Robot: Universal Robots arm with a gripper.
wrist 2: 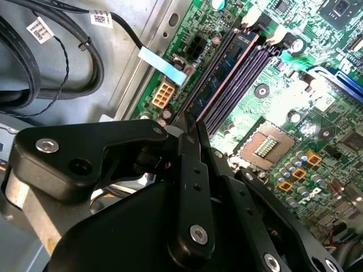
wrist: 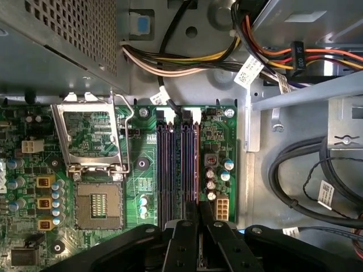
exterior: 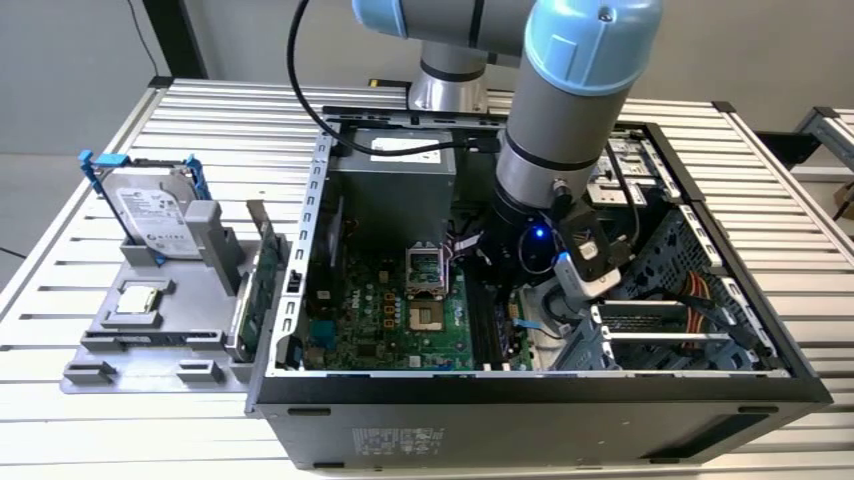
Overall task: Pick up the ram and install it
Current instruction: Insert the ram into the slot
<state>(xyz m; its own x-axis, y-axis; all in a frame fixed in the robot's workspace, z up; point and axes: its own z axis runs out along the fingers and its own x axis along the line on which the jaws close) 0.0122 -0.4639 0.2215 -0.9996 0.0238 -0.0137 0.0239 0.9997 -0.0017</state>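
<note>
Plainly at the seating stage: gripper low inside the case, directly over the memory slots, presumably to keep the ram square to its slot while going in. Fingers drawn nearly together, pinching the thin top edge of the ram near the middle of its length, by the look of both wrist views; grip not fully certain. Ram standing on edge in the outermost slot, the one farthest from the CPU socket, chips facing sideways. Long axis along the slot, parallel to its neighbours, running from the gripper both ways toward the white latches. Seated fully or only resting in the slot: impossible to tell.
</note>
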